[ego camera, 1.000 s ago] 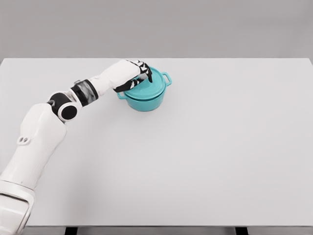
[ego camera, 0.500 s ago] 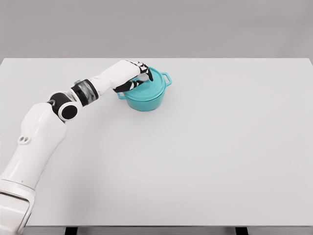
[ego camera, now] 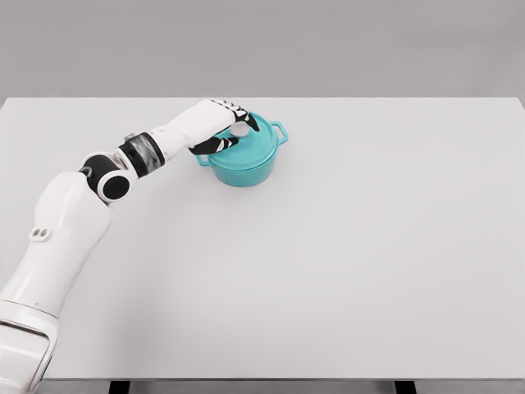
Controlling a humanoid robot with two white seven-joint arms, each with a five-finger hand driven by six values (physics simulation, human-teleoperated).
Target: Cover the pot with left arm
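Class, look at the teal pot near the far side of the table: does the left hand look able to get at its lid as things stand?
Probably yes: the left hand already lies on the lid of the pot, and nothing stands between them on the table.

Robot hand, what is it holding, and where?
The left hand grips the knob on top of the round teal lid, which sits on the teal pot.

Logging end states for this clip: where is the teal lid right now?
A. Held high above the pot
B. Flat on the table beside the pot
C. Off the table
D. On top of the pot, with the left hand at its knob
D: the lid sits on the pot, and the left hand rests at its top; no lid lies on the table.
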